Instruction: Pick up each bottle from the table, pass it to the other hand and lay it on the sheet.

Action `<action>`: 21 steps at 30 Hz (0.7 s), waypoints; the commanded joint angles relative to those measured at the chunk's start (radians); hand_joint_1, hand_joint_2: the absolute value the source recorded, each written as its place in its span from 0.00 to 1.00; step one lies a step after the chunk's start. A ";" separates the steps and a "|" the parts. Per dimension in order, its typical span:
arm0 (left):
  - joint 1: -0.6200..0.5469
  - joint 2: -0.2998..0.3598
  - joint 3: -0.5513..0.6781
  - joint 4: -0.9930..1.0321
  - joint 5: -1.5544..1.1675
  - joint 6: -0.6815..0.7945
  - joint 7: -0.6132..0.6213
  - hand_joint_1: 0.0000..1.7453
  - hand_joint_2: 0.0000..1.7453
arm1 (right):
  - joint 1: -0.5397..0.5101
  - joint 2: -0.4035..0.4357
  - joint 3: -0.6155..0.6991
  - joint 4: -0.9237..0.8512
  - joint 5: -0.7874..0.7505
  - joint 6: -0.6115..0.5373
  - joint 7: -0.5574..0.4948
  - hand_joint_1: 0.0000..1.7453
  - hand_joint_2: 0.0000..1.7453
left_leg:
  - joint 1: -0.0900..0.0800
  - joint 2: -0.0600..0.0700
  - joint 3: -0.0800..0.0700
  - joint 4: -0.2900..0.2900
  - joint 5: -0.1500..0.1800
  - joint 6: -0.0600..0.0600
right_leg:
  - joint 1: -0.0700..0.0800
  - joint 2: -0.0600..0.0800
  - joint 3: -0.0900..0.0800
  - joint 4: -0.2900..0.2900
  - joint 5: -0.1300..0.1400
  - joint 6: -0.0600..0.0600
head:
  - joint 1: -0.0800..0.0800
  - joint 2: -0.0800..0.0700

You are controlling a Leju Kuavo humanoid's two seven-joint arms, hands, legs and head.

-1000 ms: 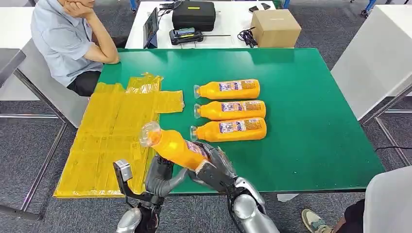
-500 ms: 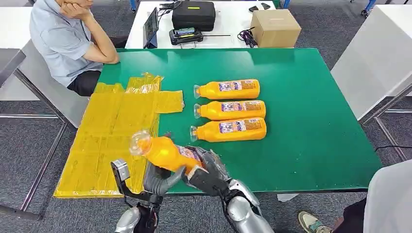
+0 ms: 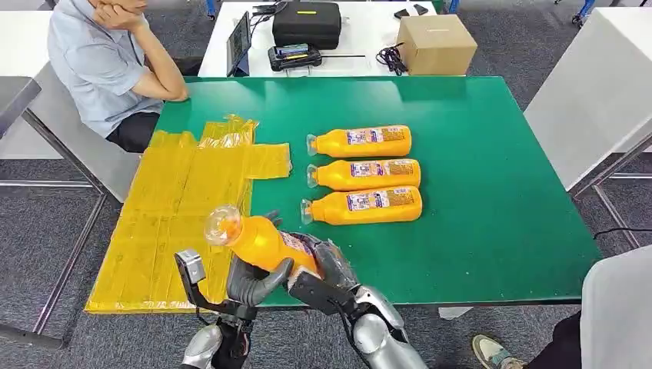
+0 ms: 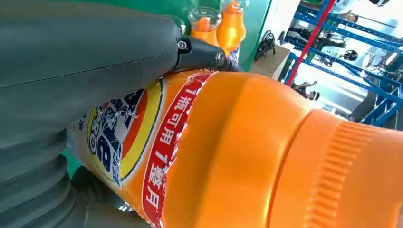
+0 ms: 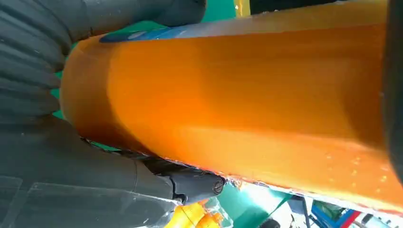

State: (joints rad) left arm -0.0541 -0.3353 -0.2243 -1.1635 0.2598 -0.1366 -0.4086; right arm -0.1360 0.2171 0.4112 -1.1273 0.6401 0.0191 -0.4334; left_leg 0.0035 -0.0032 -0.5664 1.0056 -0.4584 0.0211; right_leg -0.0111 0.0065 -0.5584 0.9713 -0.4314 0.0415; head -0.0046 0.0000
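An orange bottle (image 3: pixel 257 241) with a clear cap is held in the air near the table's front edge, cap pointing toward the yellow sheet (image 3: pixel 184 207). My right hand (image 3: pixel 327 269) grips its labelled lower half. My left hand (image 3: pixel 254 278) wraps the bottle's middle from below, thumb pressed on it. The left wrist view has the bottle (image 4: pixel 247 156) up close under my thumb (image 4: pixel 95 57). In the right wrist view the bottle (image 5: pixel 247 104) lies against my palm. Three more orange bottles (image 3: pixel 361 141) (image 3: pixel 365 174) (image 3: pixel 363 206) lie side by side on the green table (image 3: pixel 492 192).
A person in a light blue shirt (image 3: pixel 100 61) sits at the table's far left corner. Behind the table a white desk carries a black case (image 3: pixel 306 23), a cardboard box (image 3: pixel 435 43) and a tablet. Another person's knee and shoe (image 3: pixel 500 350) are at the near right.
The bottle has shifted left and slightly down toward the sheet with my right hand. My left hand has risen and closed around the bottle's middle.
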 commanded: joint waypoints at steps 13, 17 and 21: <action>-0.003 -0.014 0.016 -0.045 -0.054 0.056 -0.022 1.00 1.00 | -0.027 0.020 -0.069 0.124 -0.059 0.018 0.032 0.00 1.00 | 0.000 0.000 0.000 0.000 0.000 0.000 | 0.000 -0.001 0.001 0.000 0.000 -0.001 | 0.000 0.000; 0.015 -0.014 0.027 -0.116 -0.073 0.098 -0.019 1.00 1.00 | -0.017 0.034 -0.101 0.139 -0.057 0.016 0.036 0.00 1.00 | 0.000 0.000 0.001 0.000 0.000 -0.001 | 0.001 -0.001 0.001 0.000 0.000 -0.001 | 0.000 0.000; 0.013 0.018 0.014 -0.181 -0.411 0.333 -0.015 1.00 1.00 | 0.023 0.045 -0.136 0.087 -0.044 -0.030 0.012 0.00 1.00 | 0.000 0.000 0.001 0.000 0.000 -0.001 | 0.000 -0.001 0.001 0.000 0.000 -0.001 | 0.000 0.000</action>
State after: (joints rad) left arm -0.0362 -0.3353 -0.2182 -1.2520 0.1869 -0.0415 -0.4334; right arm -0.1331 0.2422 0.3563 -1.0601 0.5833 0.0324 -0.4032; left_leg 0.0036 -0.0032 -0.5667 1.0056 -0.4584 0.0211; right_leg -0.0110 0.0064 -0.5586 0.9714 -0.4314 0.0415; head -0.0046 0.0000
